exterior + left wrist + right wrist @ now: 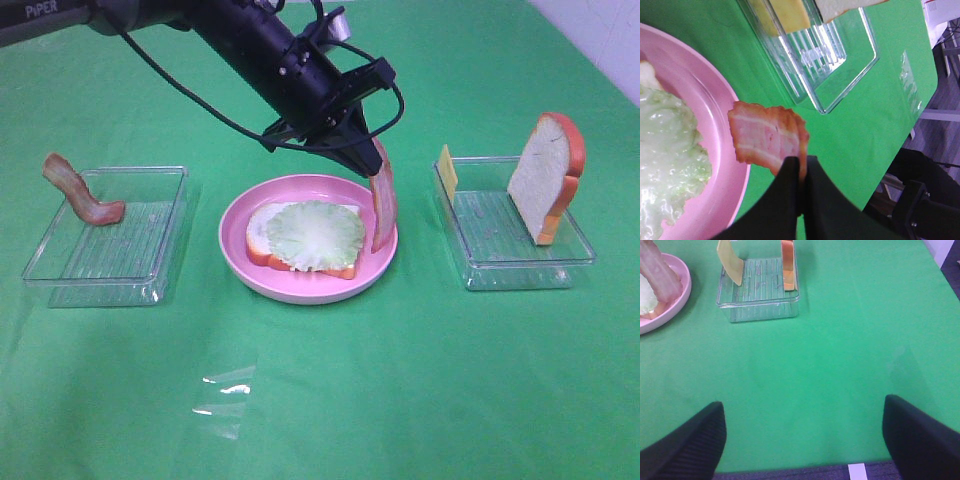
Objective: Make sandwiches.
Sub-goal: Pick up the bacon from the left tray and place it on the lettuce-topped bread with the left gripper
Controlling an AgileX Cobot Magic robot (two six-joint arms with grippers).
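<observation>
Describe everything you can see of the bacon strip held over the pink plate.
The bacon strip is a long, wavy-edged toy piece, red-brown with pale pink bands, and it looks like soft plastic. It hangs nearly upright, its top end pinched between the shut fingers of the left gripper. Its lower end reaches down over the right side of the pink plate, beside the lettuce leaf. Whether it touches the plate cannot be told.

Your left arm is matte black w/ thin black cables looped round the wrist, white "PiPER" lettering on the upper link. Left fingers: black, tapered. Right fingers: black, rounded, finely ribbed.
</observation>
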